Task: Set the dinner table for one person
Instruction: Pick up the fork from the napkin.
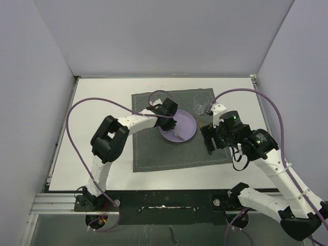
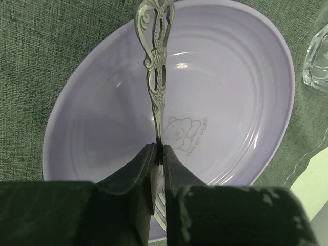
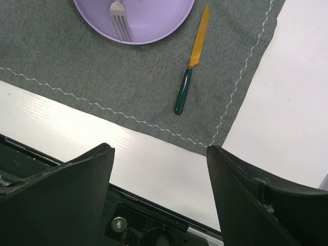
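Your left gripper (image 2: 159, 154) is clamped on the one fork (image 2: 156, 66) over the one purple plate (image 2: 102, 128); your right gripper (image 3: 159, 151) is gaping wide, empty. One knife (image 3: 192, 61) and one glass (image 1: 198, 107) sit on the one grey placemat (image 1: 154, 154), mid dinner table (image 1: 174, 179).

bare surface (image 1: 97, 102) runs left of the placemat (image 1: 154, 154), beyond it and along its near edge. the left arm (image 1: 133, 123) crosses the placemat's left half to the plate (image 1: 188, 128), left fingers (image 2: 133, 174) pinched on a fork (image 2: 156, 66) in it. a glass (image 1: 198, 108) crowds the plate's far right; a knife (image 3: 192, 59) lies just right of the plate, with the right fingers (image 3: 77, 184) spread wide over the placemat's near right corner.
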Tool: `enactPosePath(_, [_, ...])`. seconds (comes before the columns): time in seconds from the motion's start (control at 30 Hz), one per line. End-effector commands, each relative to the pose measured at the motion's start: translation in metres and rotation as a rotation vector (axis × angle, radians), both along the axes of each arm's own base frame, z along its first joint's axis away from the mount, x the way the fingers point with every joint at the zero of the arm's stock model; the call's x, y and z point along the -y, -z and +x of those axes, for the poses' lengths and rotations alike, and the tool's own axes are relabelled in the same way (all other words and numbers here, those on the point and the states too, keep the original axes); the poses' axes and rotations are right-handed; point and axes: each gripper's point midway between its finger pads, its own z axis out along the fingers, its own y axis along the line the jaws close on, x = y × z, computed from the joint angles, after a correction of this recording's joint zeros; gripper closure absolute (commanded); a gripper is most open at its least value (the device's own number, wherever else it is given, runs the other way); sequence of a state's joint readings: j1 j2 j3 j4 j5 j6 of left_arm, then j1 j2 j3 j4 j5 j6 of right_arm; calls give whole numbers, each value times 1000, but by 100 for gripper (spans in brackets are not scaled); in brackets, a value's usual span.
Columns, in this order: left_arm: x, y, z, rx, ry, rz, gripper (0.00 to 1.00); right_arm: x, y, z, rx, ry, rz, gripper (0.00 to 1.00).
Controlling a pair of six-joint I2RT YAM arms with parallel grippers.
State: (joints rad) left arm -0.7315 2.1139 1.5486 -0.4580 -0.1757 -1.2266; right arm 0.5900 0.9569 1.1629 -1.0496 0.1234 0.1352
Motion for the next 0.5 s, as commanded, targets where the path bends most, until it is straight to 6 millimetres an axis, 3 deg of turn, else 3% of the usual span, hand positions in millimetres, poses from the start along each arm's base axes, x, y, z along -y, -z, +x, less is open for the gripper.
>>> enactPosePath(0.0, [10,-13,11,41,32,-4,94,1,-15,4,60,1,14,26])
enactPosePath(0.23, [15,-35,16,95,86,2,94,0,-14,3,54,4,17,26])
enactPosePath(0.47, [14,-80,18,171,240,50,95,0,-11,2,41,10,19,26])
